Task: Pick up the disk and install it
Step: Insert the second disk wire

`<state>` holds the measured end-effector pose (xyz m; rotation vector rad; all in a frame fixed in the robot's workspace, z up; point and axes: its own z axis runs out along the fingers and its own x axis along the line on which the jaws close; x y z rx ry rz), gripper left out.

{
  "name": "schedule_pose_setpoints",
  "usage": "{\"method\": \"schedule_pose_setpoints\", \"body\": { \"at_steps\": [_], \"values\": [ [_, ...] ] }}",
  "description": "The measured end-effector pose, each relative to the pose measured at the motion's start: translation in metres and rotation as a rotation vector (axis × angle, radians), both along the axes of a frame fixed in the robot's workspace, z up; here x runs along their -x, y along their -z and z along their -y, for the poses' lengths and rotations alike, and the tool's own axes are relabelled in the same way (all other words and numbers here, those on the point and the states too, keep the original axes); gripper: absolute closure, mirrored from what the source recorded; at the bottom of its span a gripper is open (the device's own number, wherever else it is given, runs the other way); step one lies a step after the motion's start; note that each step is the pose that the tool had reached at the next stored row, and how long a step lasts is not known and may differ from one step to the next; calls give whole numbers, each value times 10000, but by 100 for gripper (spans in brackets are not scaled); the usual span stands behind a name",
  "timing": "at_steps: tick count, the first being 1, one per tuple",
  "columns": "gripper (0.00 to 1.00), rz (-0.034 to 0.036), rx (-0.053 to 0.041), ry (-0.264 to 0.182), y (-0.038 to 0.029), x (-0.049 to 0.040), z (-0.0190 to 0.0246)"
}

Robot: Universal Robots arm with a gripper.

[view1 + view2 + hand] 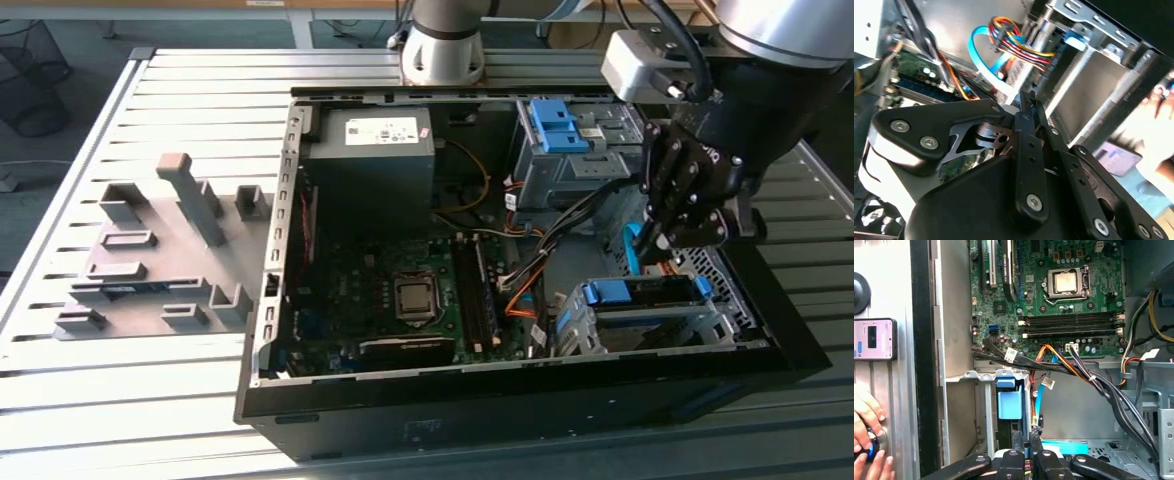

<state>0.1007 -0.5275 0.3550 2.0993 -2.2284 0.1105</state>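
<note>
My gripper (pixel 663 252) hangs inside the open computer case (pixel 267 330) at the exterior view's right, just above the metal drive cage (pixel 647 322). Its black fingers (pixel 1029 442) are pressed together. A bright blue strip (pixel 1064 446), the flat data cable, runs across right at the fingertips. In the exterior view the same blue cable stands upright beside the fingers. The second wrist view has the closed fingers (pixel 1026 107) in front of the cage's grey wall (pixel 1094 92).
Cable bundles (pixel 1089 377) and a light blue data cable (pixel 985 70) cross the case floor close to the gripper. A blue latch piece (pixel 1009 402) sits in the cage. The motherboard (pixel 400 290) and power supply (pixel 380 150) lie further in. A person's hand (pixel 866 440) and a phone (pixel 874 338) rest outside the case.
</note>
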Motion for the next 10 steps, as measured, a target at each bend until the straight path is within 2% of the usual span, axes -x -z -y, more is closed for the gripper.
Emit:
{"method": "schedule_pose_setpoints", "body": {
  "at_steps": [2,3,8,10],
  "values": [
    [84,0,-373,0,1,0,13],
    [84,1,-457,0,3,0,26],
    [84,0,-462,0,8,0,77],
    [84,0,-465,0,15,-1,114]
  ]
}}
